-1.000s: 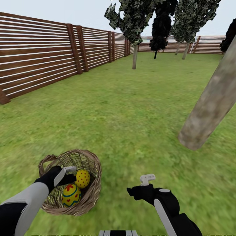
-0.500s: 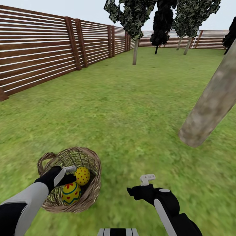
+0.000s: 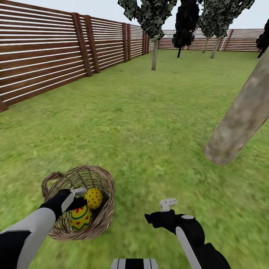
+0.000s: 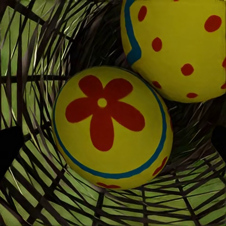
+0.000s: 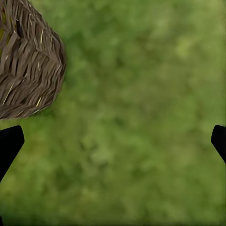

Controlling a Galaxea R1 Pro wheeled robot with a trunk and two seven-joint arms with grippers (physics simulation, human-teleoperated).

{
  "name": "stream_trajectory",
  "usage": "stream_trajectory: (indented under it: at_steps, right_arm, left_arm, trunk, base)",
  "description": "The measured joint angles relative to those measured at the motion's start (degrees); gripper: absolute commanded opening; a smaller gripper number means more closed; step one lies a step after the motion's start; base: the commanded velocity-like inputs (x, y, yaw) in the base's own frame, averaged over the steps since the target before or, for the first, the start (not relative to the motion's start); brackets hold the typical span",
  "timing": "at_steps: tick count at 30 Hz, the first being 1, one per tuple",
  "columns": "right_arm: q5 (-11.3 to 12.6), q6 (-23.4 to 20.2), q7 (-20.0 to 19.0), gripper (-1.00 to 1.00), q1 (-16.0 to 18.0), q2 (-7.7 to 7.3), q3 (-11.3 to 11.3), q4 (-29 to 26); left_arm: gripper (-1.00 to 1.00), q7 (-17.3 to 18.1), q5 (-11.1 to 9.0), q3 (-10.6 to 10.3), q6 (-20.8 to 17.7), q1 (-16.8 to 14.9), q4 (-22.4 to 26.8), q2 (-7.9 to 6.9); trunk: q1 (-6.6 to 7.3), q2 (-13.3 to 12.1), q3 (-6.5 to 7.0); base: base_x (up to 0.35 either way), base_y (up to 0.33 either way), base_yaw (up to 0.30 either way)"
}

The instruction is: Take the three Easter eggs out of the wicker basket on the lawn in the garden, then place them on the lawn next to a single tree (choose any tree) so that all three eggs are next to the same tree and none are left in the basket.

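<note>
Right gripper (image 3: 161, 213): near right, hovering above bare grass, clear of the basket; its wrist view shows both fingertips (image 5: 9, 143) far apart with nothing between them.
Left gripper (image 3: 79, 197): near left, reaching into the wicker basket (image 3: 102, 179); dark tips sit wide at the edges of its wrist view, so the jaws stand apart, clamped on nothing.
Eggs: two in sight inside the basket, touching; the flower egg (image 4: 112, 127) lies nearer, the dotted egg (image 4: 176, 47) just beyond it; a third I cannot see.
Handling: likely light, hard, smooth and round, so prone to slip or roll; best taken across the widest middle with a gentle squeeze.
Basket: open weave, probably light; may shift if nudged.
Tree (image 3: 239, 116): thick leaning trunk, right, meeting the lawn (image 3: 149, 123) well beyond the basket.
Change: the whole head view has slid slightly, so the camera has moved; arms and eggs keep their pose.
</note>
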State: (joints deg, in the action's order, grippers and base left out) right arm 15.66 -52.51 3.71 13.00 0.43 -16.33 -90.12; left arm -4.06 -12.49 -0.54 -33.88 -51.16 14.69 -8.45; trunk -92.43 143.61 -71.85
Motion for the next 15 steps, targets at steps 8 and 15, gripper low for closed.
stream_trajectory:
  at_steps: [8,15]
  right_arm:
    - [0.01,0.00,-0.02,1.00,0.00,0.00,0.00,0.00]
    - [0.01,0.00,-0.03,1.00,0.00,0.00,0.04,0.00]
  left_arm:
    - [1.00,0.00,0.02,-0.01,1.02,0.00,-0.01,0.01]
    - [1.00,-0.01,-0.04,-0.01,1.62,0.00,0.02,0.01]
  trunk:
    - [0.00,0.00,0.00]
    - [-0.15,0.08,-1.33]
  base:
    - [0.000,0.000,0.000]
    - [0.000,0.000,0.000]
